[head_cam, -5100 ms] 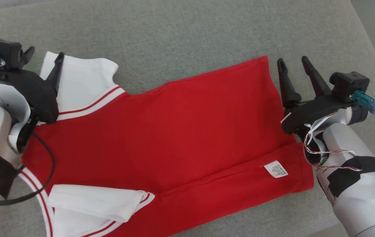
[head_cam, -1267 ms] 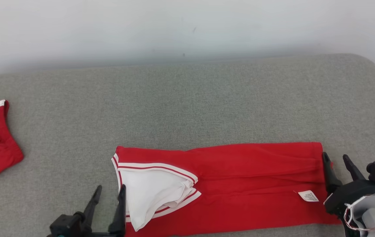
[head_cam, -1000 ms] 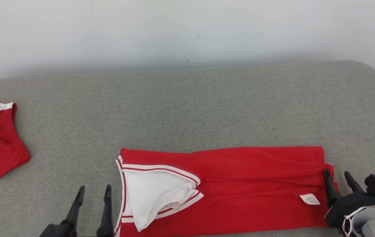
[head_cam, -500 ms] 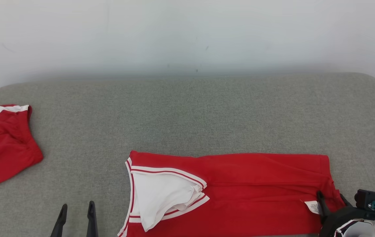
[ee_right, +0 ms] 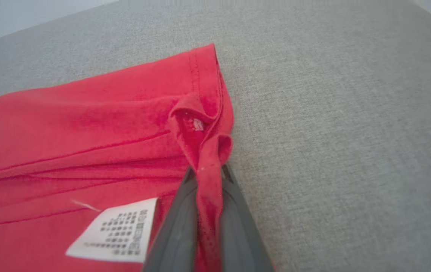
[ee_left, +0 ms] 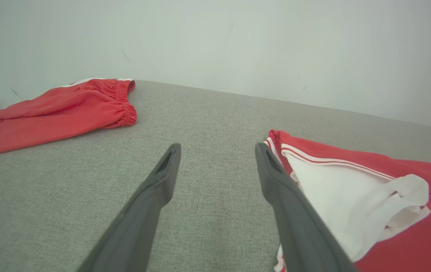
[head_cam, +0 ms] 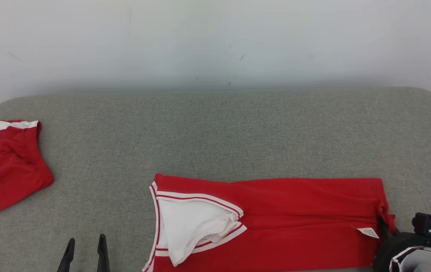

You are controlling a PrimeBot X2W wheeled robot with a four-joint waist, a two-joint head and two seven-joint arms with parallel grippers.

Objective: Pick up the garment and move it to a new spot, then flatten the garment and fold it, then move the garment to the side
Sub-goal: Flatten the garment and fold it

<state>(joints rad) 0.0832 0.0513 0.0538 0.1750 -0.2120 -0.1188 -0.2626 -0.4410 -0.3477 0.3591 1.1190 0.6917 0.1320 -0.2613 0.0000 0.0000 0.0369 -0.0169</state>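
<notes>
On the near side of the grey bench (head_cam: pixel 238 132), the red shirt (head_cam: pixel 295 223) lies flat, folded lengthwise into a strip; the right claw (ee_right: pixel 206 170) is clenched on its hem corner; the left claw (ee_left: pixel 218 148) hangs released beside the collar; the cross-fold and move aside seem left.

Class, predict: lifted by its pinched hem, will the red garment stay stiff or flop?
Probably floppy: the red garment bunches where the right end effector pinches its hem. Likely light: thin cloth lying flat. Its tucked white sleeve may unfold.
</notes>
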